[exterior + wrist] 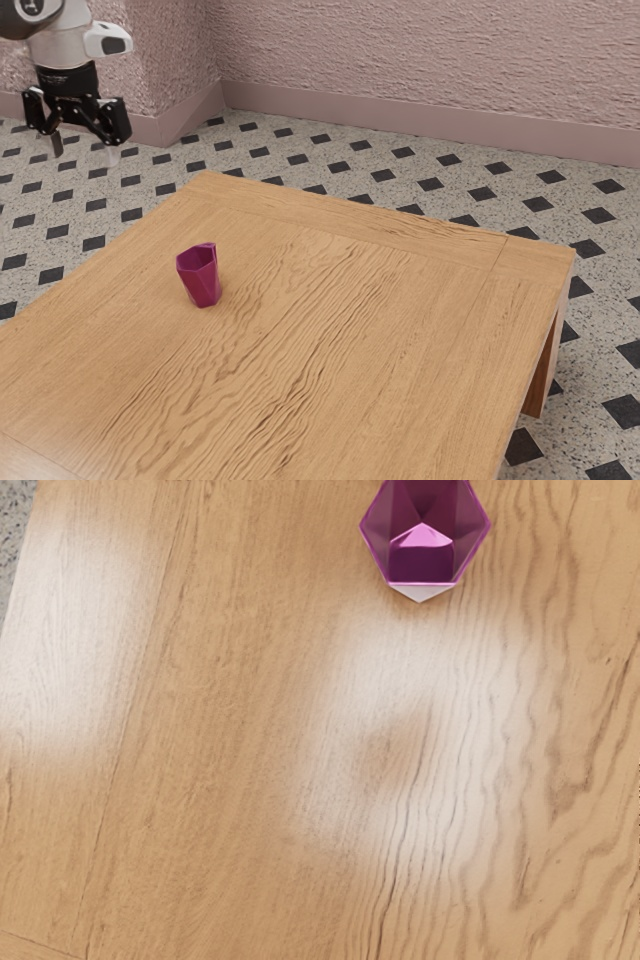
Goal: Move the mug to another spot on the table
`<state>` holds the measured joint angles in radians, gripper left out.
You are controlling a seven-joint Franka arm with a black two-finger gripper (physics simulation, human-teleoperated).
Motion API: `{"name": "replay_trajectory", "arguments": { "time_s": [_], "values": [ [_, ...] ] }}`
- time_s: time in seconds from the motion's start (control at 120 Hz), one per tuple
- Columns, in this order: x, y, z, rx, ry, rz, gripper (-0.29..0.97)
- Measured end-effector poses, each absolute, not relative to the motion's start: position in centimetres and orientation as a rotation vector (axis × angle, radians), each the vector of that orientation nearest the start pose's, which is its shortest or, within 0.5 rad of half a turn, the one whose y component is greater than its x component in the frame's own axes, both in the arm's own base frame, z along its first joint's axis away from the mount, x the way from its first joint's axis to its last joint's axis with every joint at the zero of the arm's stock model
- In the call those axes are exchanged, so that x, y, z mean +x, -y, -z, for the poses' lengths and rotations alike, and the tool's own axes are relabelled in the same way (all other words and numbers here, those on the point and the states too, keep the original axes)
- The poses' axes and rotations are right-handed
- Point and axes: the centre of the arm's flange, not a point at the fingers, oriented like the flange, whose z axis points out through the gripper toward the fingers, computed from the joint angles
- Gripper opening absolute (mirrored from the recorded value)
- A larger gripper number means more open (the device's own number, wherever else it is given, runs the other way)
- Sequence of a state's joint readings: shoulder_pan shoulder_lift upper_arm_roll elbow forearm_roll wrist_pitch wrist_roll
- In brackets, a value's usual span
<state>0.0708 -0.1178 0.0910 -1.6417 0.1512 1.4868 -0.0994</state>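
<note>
A magenta faceted mug (200,275) stands upright on the wooden table (380,330), toward the exterior view's left. My gripper (83,142) hangs high above the floor at the exterior view's upper left, well away from the mug and off the table's far left corner. Its fingers are spread open with nothing between them. The wrist view looks down on the tabletop, with the mug (425,535) cut off at the top edge, showing its open mouth and angular rim, with bare wood (250,780) around it.
The table's edges drop to a checkered floor (480,180) on all sides. Pink walls (420,50) meet in a corner behind the table. A strip of floor (12,520) shows past the table's edge in the wrist view.
</note>
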Motion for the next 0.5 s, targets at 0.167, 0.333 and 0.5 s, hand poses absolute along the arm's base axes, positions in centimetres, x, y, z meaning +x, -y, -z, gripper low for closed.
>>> {"name": "replay_trajectory", "arguments": {
  "time_s": [0.167, 0.333, 0.5],
  "values": [
    [49.9, -9.6, -65.0, -2.982, 0.375, -0.043, 0.68],
    [50.3, -11.2, -62.8, -2.987, 0.428, -0.03, 0.68],
    [53.8, -13.8, -56.5, -3.023, 0.632, -0.108, 0.68]
  ]
}}
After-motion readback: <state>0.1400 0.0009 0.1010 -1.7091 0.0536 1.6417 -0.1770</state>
